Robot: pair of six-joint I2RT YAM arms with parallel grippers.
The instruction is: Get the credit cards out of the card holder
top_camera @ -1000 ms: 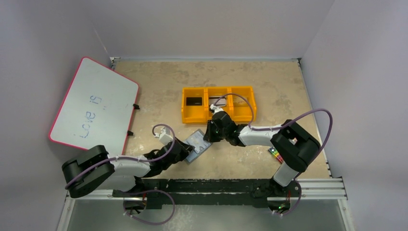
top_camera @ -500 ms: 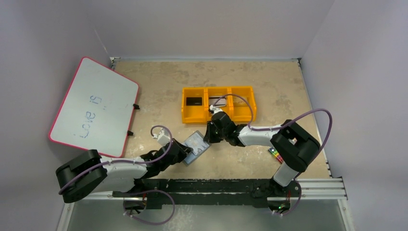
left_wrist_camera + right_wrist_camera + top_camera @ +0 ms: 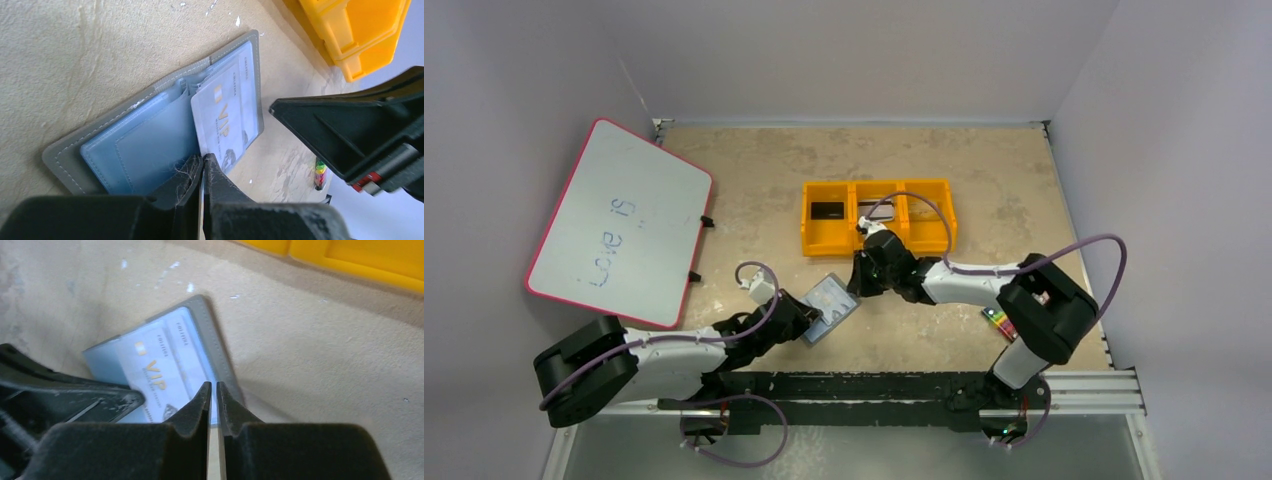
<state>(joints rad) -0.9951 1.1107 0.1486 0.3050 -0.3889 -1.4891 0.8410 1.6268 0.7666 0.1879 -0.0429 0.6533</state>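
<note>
The card holder [image 3: 830, 306] lies open on the table, grey outside and pale blue inside [image 3: 145, 145]. A silver-white credit card [image 3: 227, 112] marked VIP sticks partly out of its right pocket and also shows in the right wrist view [image 3: 160, 372]. My left gripper [image 3: 204, 159] is shut on that card's near corner, at the holder's near edge [image 3: 808, 320]. My right gripper [image 3: 212, 385] is shut, with its tips on the holder's far right edge [image 3: 855, 287]. A black credit card [image 3: 827, 211] lies in the yellow bin's left compartment. A beige card is visible in the bin's right compartment.
The yellow three-part bin [image 3: 876, 238] stands just behind the right gripper. A whiteboard [image 3: 619, 222] with a pink rim leans at the left wall. The crayon pack [image 3: 996, 320] lies by the right arm's elbow.
My left arm has drawn back toward the near left, and the card holder has shifted slightly with it. The right gripper has stayed on the holder.
</note>
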